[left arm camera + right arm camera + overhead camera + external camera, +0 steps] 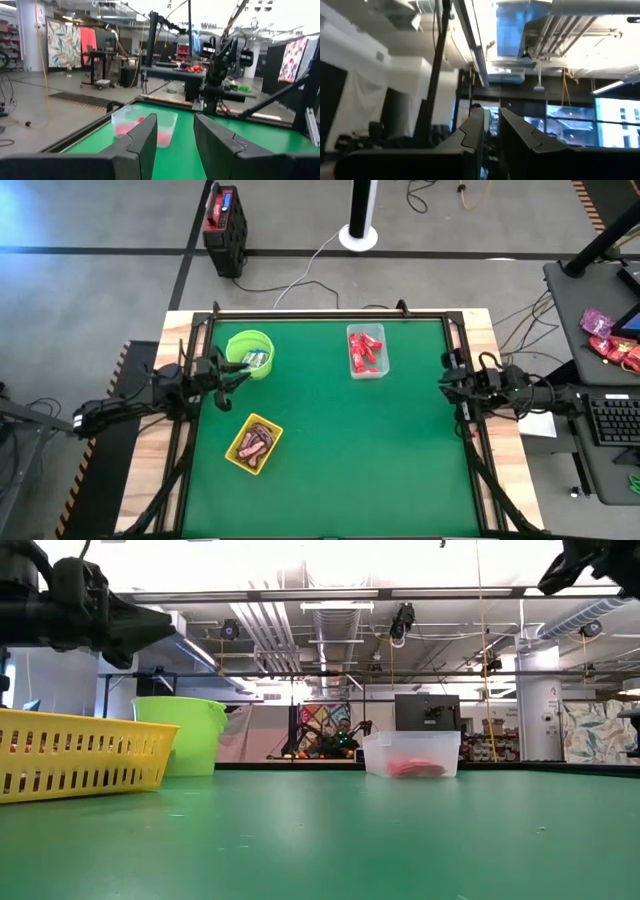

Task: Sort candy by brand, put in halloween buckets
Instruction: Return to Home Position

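While the left gripper [243, 380] is held with jaws parted and the right gripper with jaws shut, red candy [366, 352] is seen in the clear tub [383, 341], blue-and-white candy [258, 359] in the green bucket [235, 340], brown candy [255, 444] in the yellow basket [236, 438].

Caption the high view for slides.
Candy sorted into green bucket, clear tub, yellow basket; left pincer, right pincer wait at table sides.

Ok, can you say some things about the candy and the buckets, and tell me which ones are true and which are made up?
1. The red candy lies in the clear tub. True.
2. The yellow basket has nothing in it. False: brown candy lies in it.
3. The green bucket has blue-and-white candy inside. True.
4. The left pincer grips a candy. False: it is open and holds nothing.
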`<state>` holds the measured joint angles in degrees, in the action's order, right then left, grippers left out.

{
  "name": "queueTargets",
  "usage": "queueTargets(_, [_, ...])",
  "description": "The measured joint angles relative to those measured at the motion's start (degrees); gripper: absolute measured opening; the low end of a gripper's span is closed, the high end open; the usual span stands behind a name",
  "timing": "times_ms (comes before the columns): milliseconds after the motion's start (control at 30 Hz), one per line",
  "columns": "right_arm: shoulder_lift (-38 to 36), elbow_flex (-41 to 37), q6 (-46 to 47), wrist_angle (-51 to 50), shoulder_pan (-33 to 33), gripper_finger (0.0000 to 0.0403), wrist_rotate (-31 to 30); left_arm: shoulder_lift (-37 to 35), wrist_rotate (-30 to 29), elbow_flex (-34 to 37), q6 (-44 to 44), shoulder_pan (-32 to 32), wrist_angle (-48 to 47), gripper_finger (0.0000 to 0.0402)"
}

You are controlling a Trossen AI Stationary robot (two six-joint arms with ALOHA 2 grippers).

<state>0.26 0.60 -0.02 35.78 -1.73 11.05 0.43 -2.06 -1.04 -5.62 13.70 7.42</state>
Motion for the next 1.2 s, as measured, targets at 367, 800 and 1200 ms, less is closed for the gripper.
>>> queueTargets(367, [4.22, 0.02, 1.58, -10.44, -0.03, 0.0054, -2.05, 1.08, -0.26, 0.00, 0.15, 0.02, -1.34, 0.0113])
queueTargets(800, [7.87, 0.02, 0.37, -28.61, -0.11, 0.0054, -2.61, 1.47, -0.31, 0.00, 0.19, 0.02, -1.10, 0.0113])
queueTargets(1200, [-0.20, 0.02, 1.73, -35.11, -0.78, 0.0052, -9.38, 1.79, -0.44, -0.04, 0.22, 0.02, -1.02, 0.0113])
